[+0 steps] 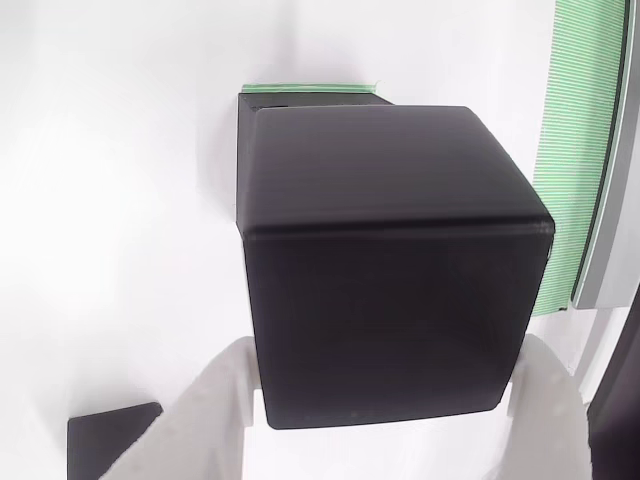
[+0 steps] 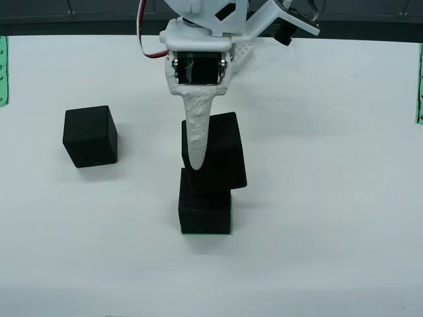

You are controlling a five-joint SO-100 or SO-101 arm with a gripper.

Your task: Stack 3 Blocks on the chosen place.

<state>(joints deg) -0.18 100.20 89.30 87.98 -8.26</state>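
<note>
Our gripper (image 2: 210, 153), clamped on the second block (image 2: 215, 150), holds it tilted over the first block (image 2: 205, 210); next, level and lower.

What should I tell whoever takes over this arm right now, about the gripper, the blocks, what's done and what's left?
Gripper: shut on the second block, fingers on either side of it, in the view that rides on the gripper.
Second block: tilted, at or just above the first block; contact cannot be told.
First block: sits on the green striped patch. Done.
Third block: alone on the white table, left in the front view.
Left: square up and release the second block, then stack the third.
</note>
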